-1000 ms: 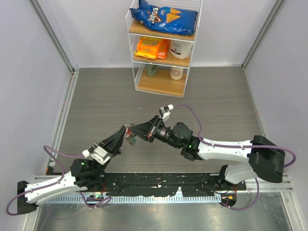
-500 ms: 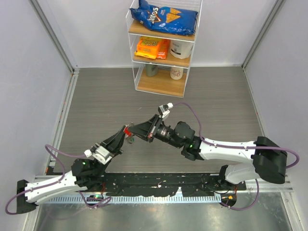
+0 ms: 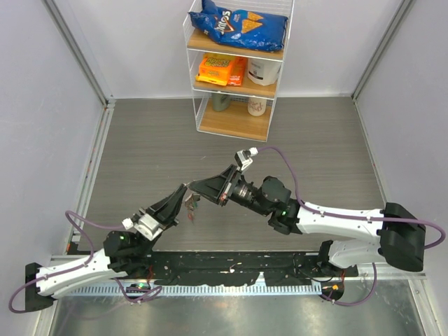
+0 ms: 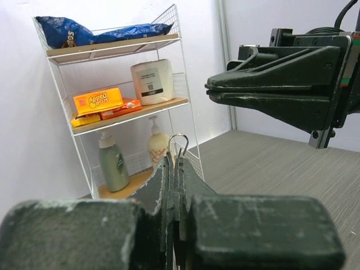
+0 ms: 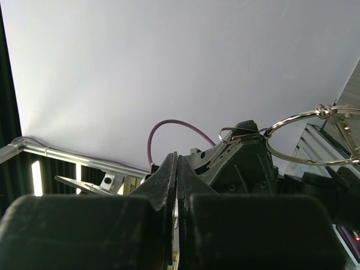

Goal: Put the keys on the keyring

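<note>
The table (image 3: pixel 315 140) carries nothing of the task. Both arms reach in over its middle, a little toward the near edge and left of centre, so the work is done in the air, where a ring can be turned freely.

Your left hand (image 3: pixel 180 198) is closed tight on the keyring (image 5: pixel 292 117). It pinches one side, so most of the loop stands clear past the fingertips. That leaves the wire exposed for a key to be worked on.

Your right hand (image 3: pixel 198 187) is closed too, its tip just beside the left hand's and pointing straight at it. The left wrist view shows no key between its fingers. Whether it pinches something thin, you cannot tell.

Something small hangs just below the two tips, probably the keys (image 3: pixel 191 210), already on or at the ring. It is too small to tell how many there are, or how they are attached.
</note>
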{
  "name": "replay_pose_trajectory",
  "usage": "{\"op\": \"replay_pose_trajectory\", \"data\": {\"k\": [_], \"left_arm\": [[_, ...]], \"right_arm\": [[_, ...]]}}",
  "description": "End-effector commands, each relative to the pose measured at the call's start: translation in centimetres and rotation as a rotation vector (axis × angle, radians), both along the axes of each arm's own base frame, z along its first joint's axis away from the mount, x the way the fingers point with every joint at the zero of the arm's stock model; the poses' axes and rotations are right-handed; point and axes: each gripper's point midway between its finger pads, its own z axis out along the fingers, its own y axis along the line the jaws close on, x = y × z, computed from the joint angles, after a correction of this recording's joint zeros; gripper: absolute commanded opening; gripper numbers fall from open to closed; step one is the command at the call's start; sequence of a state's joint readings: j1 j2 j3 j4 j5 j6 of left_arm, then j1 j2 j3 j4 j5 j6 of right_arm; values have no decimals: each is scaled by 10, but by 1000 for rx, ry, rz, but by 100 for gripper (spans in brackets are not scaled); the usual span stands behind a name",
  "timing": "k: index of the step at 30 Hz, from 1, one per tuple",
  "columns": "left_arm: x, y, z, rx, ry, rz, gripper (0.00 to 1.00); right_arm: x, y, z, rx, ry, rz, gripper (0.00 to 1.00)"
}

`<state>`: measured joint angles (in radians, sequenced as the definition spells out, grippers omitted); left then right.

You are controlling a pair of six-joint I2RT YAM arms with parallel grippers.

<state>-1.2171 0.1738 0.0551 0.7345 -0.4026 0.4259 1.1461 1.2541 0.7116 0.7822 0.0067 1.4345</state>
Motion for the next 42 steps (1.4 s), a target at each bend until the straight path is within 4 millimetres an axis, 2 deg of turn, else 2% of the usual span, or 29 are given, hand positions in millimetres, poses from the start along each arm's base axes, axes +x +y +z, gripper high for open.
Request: {"op": "replay_pose_trajectory", "data": {"k": [1, 4, 7, 10, 12, 13, 14, 15, 16, 22, 24, 25, 26, 27, 30, 34, 35, 39, 42], "left_arm": [[-7, 4, 15, -58, -27, -30, 0], [-7, 2, 14, -56, -23, -36, 0], [-7, 2, 14, -52, -21, -37, 0], [-7, 1, 15, -53, -20, -38, 0], [-7, 1, 14, -51, -16, -40, 0], [-6, 1, 13, -50, -13, -38, 0], [-6, 2, 13, -51, -10, -34, 0], [-6, 3, 13, -54, -10, -31, 0], [-5, 3, 12, -50, -6, -29, 0], [3, 8, 8, -53, 28, 19, 0], [7, 14, 6, -63, 50, 55, 0], [9, 17, 7, -68, 59, 72, 0], [12, 19, 5, -71, 71, 93, 0], [13, 22, 5, -77, 76, 106, 0], [19, 30, 3, -81, 101, 160, 0], [26, 41, -2, -89, 135, 224, 0], [27, 43, -2, -95, 140, 234, 0], [29, 47, -2, -104, 149, 256, 0], [29, 48, -4, -102, 154, 261, 0]], "right_arm": [[0, -14, 21, 24, -64, -40, 6], [1, -21, 17, -25, -105, -57, 8], [2, -33, 11, -78, -141, -98, 23], [6, -45, 5, -141, -183, -127, 30], [6, -52, -15, -254, -206, -134, 36], [6, -57, -12, -287, -256, -152, 39], [7, -61, -32, -379, -251, -152, 41], [9, -67, -35, -414, -284, -173, 43], [8, -71, -50, -473, -282, -167, 44], [5, -87, -104, -706, -415, -130, 58], [4, -82, -122, -778, -457, -78, 59], [4, -79, -123, -786, -472, -63, 60], [2, -78, -141, -851, -477, -19, 60], [2, -75, -142, -859, -481, -5, 60], [-6, -58, -163, -887, -497, 106, 60], [-9, -35, -185, -875, -481, 169, 60], [-9, -29, -185, -860, -482, 170, 59], [-10, -8, -207, -905, -476, 206, 54], [-7, 6, -209, -911, -481, 203, 52]]}}
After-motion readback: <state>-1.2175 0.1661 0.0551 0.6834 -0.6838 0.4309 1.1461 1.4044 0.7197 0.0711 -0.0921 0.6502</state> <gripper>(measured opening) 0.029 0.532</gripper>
